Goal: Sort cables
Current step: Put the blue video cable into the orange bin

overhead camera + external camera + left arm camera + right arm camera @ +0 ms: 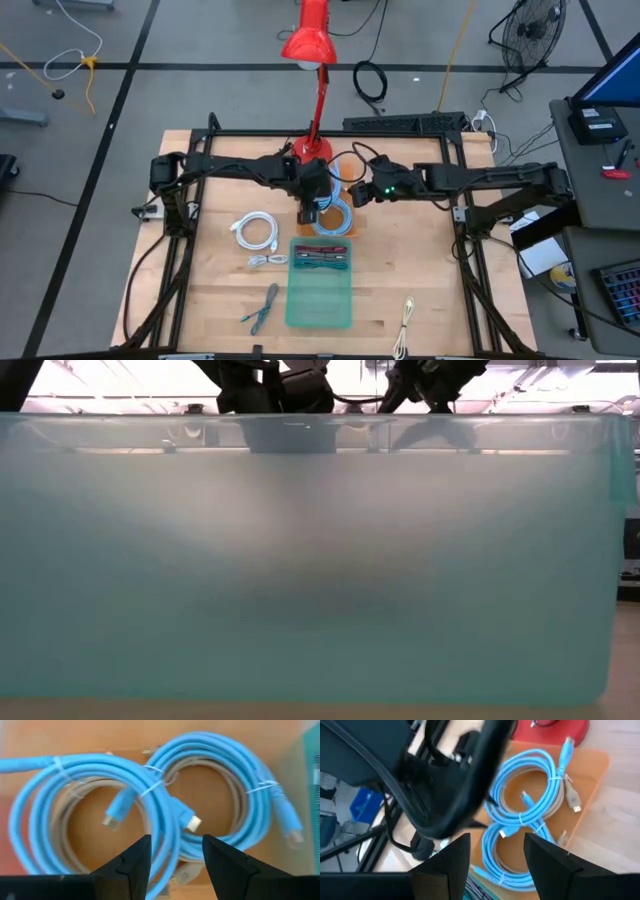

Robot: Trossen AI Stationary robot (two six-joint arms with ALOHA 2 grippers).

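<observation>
Two light-blue round coils (85,785) (235,775), with beige cable among them, lie side by side in a shallow orange tray (592,775) at the table's middle (333,216). My left gripper (176,855) hovers open just above them, pointing down, its fingers over the place where the two coils meet (312,208). My right gripper (496,855) is open and empty, higher up beside the tray's right far corner (362,192), looking down on the same coils (530,795). I see neither gripper touching a cable.
A green see-through bin (320,285) holding red and green bundles stands nearer; it fills the low view (320,560). A white coil (257,229), a small white bundle (268,261), a grey-green bundle (262,308) and a beige cable (405,322) lie on the table. The red lamp's base (314,150) stands behind the tray.
</observation>
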